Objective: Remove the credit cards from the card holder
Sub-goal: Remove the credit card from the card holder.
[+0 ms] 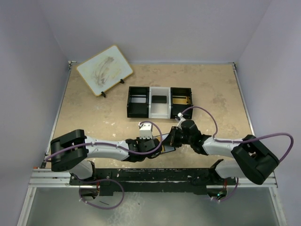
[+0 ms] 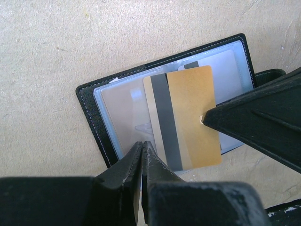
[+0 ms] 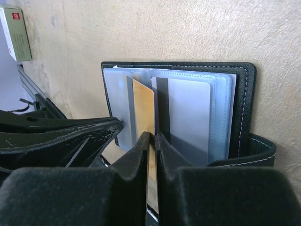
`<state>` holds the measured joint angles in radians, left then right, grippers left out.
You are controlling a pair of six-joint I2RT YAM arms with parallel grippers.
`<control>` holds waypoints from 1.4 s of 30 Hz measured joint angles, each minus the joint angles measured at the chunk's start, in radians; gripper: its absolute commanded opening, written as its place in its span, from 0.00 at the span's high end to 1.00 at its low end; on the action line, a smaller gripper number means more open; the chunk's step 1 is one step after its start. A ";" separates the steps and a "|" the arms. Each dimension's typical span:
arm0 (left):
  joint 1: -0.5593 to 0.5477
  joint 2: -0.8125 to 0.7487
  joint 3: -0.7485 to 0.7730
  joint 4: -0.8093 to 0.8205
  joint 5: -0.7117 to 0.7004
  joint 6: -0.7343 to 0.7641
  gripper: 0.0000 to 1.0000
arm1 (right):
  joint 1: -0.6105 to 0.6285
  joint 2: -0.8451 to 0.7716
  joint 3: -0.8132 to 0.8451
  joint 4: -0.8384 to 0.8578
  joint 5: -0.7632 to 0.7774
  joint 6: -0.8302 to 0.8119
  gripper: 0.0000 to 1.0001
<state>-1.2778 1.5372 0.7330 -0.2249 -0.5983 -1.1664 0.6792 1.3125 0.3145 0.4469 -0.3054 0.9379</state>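
While between right fingers [image 3: 135,160], gold card [image 3: 143,108].

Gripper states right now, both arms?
Left gripper: closed, tips at the wallet, nothing visibly held.
Right gripper: closed on the gold card.

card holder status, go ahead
Left gripper shut, tips at edge of open card holder. Right gripper shut on gold card, partly out. Pale card tucked inside. Nothing blocking.
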 measured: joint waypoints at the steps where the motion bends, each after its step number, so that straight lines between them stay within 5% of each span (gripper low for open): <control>1: 0.000 0.000 0.000 0.000 0.000 0.000 1.00 | 0.000 0.005 0.001 0.002 -0.002 -0.003 0.82; 16: 0.000 0.002 0.000 0.002 0.000 0.000 1.00 | -0.001 0.070 0.002 0.128 -0.108 0.015 0.71; 30: 0.000 0.003 0.000 0.003 0.000 0.000 1.00 | -0.006 0.183 -0.029 0.290 -0.179 0.068 0.95; 42: 0.000 0.006 0.000 0.011 0.000 0.000 1.00 | -0.006 0.088 -0.028 0.198 -0.154 0.042 0.89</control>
<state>-1.2778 1.5433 0.7334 -0.2142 -0.5983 -1.1664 0.6727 1.4002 0.2863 0.6449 -0.4595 0.9794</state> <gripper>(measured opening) 0.002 0.076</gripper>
